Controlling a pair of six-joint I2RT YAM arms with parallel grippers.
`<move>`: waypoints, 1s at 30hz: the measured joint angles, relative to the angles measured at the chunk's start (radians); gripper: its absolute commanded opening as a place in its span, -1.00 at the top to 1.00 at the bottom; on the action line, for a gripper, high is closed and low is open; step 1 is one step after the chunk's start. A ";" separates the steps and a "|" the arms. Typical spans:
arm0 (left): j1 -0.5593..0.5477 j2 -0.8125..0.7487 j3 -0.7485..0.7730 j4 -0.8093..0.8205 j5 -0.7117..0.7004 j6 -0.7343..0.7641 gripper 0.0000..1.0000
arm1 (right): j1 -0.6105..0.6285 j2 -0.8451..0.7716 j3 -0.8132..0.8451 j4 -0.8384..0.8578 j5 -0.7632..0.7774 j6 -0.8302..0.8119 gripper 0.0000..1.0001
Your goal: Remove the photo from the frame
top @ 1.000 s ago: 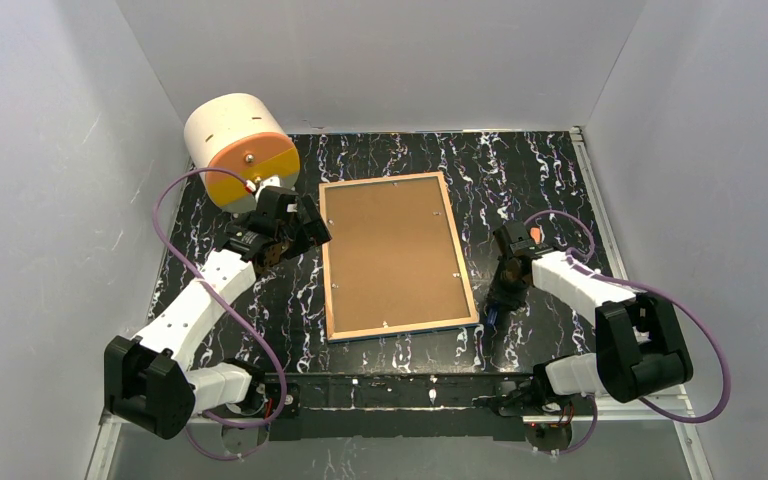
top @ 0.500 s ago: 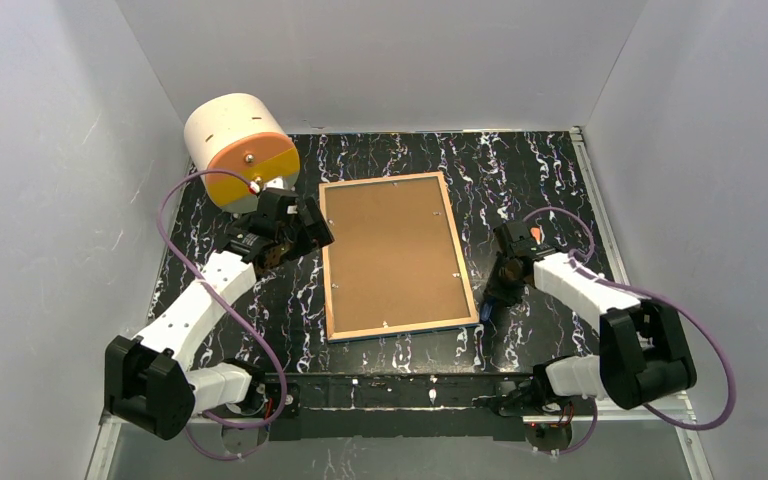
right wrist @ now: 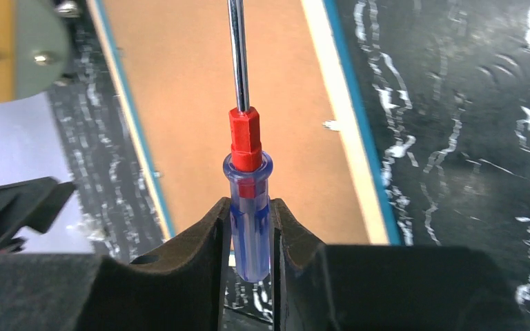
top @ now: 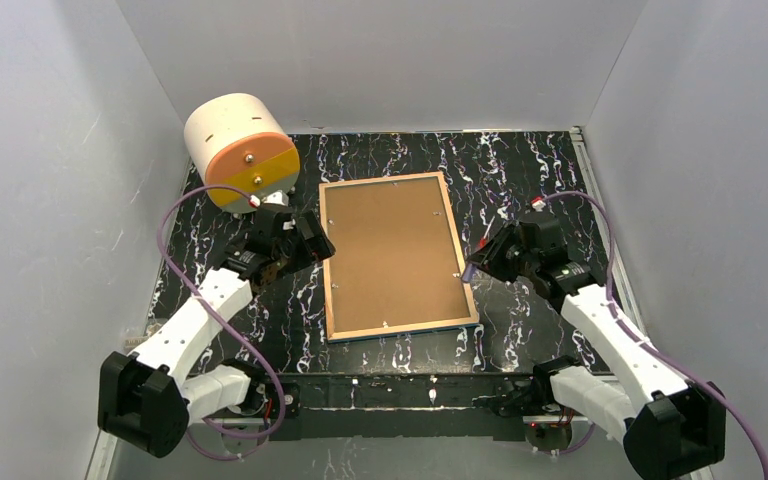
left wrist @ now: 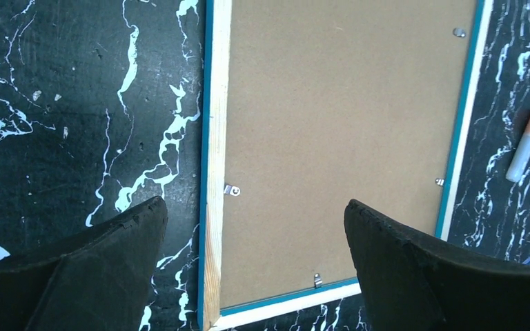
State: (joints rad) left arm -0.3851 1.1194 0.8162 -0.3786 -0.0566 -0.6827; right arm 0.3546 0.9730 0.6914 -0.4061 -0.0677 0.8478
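Note:
The blue frame (top: 327, 272) lies face down mid-table, its light wooden edging up. A plain brown backing board (top: 392, 250) fills it and hides the photo. Small metal clips (left wrist: 232, 189) hold the board at the edges. My left gripper (top: 312, 235) hangs open over the frame's left side; in its wrist view the jaws straddle the wooden edge (left wrist: 214, 138). My right gripper (right wrist: 248, 208) is shut on a screwdriver (right wrist: 247, 158) with a clear blue handle and a red collar. It hovers at the frame's right edge (top: 478, 262), and the shaft points to the back over the black table.
A white cylinder with an orange and yellow face (top: 240, 150) stands at the back left, close behind my left arm. A grey stick with an orange cap (left wrist: 528, 145) lies on the black marbled table (top: 530, 170), right of the frame. White walls enclose three sides.
My right arm has risen from the table near the frame's lower right corner and swung up to its right edge with the screwdriver. The left gripper has edged slightly toward the frame.

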 measured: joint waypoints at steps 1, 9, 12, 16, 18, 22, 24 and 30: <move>0.000 -0.013 -0.008 0.012 0.006 -0.002 -0.97 | 0.000 -0.019 0.000 0.021 -0.021 0.018 0.97; 0.002 -0.084 -0.073 0.074 0.051 -0.028 -0.97 | 0.000 -0.043 0.000 0.204 -0.247 0.035 0.97; 0.002 -0.086 -0.079 0.092 0.072 -0.032 -0.97 | 0.000 0.005 0.020 0.242 -0.372 0.008 0.97; 0.003 -0.086 -0.081 0.115 0.105 -0.031 -0.97 | 0.000 0.101 0.041 0.306 -0.557 -0.031 0.97; 0.004 -0.085 -0.080 0.123 0.125 -0.024 -0.97 | 0.005 0.139 0.041 0.316 -0.648 -0.062 0.97; 0.011 -0.067 -0.060 0.142 0.203 0.001 -0.97 | 0.015 0.179 0.058 0.303 -0.781 -0.136 0.97; 0.016 -0.060 -0.044 0.172 0.265 0.010 -0.97 | 0.021 0.186 0.071 0.300 -0.836 -0.175 0.97; 0.019 -0.022 -0.028 0.357 0.491 -0.021 -0.97 | 0.054 0.186 0.090 0.295 -0.962 -0.259 0.97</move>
State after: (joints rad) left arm -0.3656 1.0973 0.7879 -0.0212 0.4347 -0.7033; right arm 0.4088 1.1587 0.7818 -0.1112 -1.0302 0.5884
